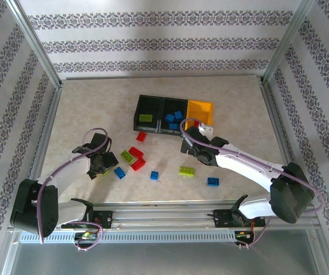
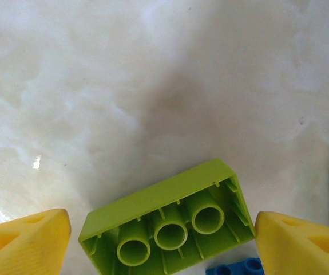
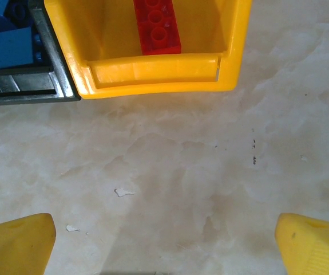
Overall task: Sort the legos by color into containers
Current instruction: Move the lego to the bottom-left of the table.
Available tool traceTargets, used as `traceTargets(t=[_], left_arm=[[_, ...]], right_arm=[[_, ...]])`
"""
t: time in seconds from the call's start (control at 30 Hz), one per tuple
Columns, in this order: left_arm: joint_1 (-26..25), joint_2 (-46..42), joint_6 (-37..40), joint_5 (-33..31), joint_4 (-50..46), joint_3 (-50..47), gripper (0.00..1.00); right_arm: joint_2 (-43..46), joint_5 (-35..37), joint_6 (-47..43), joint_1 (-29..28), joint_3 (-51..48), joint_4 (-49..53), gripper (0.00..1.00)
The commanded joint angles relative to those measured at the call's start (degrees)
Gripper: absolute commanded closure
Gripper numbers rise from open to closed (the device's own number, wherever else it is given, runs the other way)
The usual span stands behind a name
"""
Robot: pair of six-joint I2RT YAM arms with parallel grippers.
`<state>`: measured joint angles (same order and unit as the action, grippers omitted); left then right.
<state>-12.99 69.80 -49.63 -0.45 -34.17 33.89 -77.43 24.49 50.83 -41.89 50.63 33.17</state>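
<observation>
plastic bins [image 1: 137, 117] 3 | loose red legos [image 1: 135, 152] 3 | left fingers [image 2: 24, 243] apart | right fingers [image 3: 15, 243] apart

Three joined bins [image 1: 163, 116], red, blue, lime legos [image 1: 135, 153] scattered nearby, one lime brick [image 2: 164, 209] underside showing

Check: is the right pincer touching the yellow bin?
Apart. Right wrist view: the right pincer stands open, with a stretch of bare table between its fingertips and the near wall of the yellow bin.
</observation>
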Motion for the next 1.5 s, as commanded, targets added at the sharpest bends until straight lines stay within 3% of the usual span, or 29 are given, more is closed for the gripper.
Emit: traceTargets(t=[0.0, 1.47], left_arm=[[0.6, -1.9, -3.9, -0.7, -3.8, -1.6, 0.15], [0.5, 7.8, 4.8, -0.3, 3.6, 5.9, 0.27]], right_arm=[[-0.4, -0.3, -0.4, -0.1, 0.5, 0.2, 0.02], [-2.4, -3.3, -0.3, 0.9, -0.7, -1.5, 0.02]])
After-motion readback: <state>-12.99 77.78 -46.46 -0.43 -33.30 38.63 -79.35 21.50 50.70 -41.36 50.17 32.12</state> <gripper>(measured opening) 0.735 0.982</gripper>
